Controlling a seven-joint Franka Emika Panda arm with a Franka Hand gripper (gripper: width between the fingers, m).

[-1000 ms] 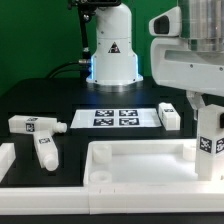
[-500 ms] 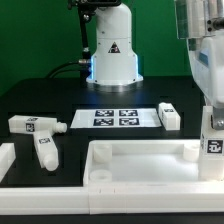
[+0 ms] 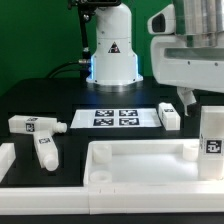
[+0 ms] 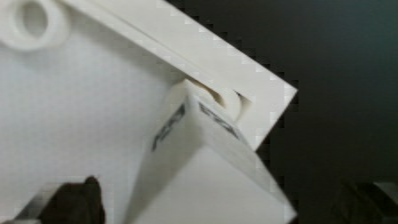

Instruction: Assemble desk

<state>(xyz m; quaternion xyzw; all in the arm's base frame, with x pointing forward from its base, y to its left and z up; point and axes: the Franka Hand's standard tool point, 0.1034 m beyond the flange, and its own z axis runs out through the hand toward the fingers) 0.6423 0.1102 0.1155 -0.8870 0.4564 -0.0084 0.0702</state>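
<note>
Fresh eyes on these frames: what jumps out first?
A tagged leg stands upright at the tabletop's corner on the exterior view's right, with the pincer's open fingers either side of its top. A loose leg and a second loose leg lie on the exterior view's left.

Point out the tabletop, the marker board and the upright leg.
tabletop (image 3: 140, 150): exterior view, its far rim.
marker board (image 3: 115, 117): exterior view, its centre.
upright leg (image 3: 210, 125): exterior view, white face above its tag.
</note>
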